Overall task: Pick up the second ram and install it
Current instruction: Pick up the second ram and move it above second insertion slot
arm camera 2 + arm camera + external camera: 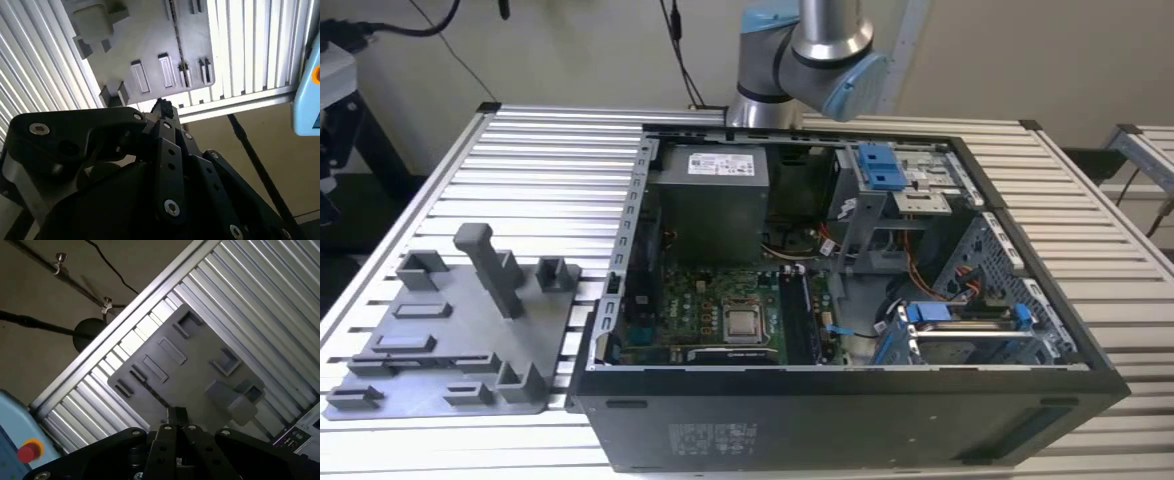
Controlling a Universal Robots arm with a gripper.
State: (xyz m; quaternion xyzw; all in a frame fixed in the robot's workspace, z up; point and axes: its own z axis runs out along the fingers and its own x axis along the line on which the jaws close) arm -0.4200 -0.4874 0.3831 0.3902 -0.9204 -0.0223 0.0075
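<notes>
A pale wall with hanging black cables (678, 45) backs a table (547, 160) of aluminium slats. Past its rail the wrist views show a tan floor, a black stand (86, 335) with a round foot, and a pale blue box (15, 425) with a red button.

Taking the exterior view as a dial, an open black case (854, 425) fills the middle and the 3 o'clock side. It holds a green board (700, 300), a grey supply box (707, 200) toward 12 and blue caddies (881, 165). The arm (807, 50) rises at 12 o'clock behind the case. A grey tray (460, 335) lies on the slats at 8 o'clock, just beside the case. It carries a tall post (487, 262), low blocks, and a row of slots along the edge nearest the rail.

The ram (177, 35) shows in both wrist views as a thin dark line, standing on edge on the tray. Its long axis runs along the slats, from a narrow slot at the rail-side edge toward the case, 9 to 3 on the dial. Which end bears the label cannot be told. The post stands apart, off to one side of it.

The gripper (176, 415) hangs high over the tray, well apart from the ram. Its black links fill the foreground of both wrist views. Its fingertips are drawn together, clamped on nothing
</notes>
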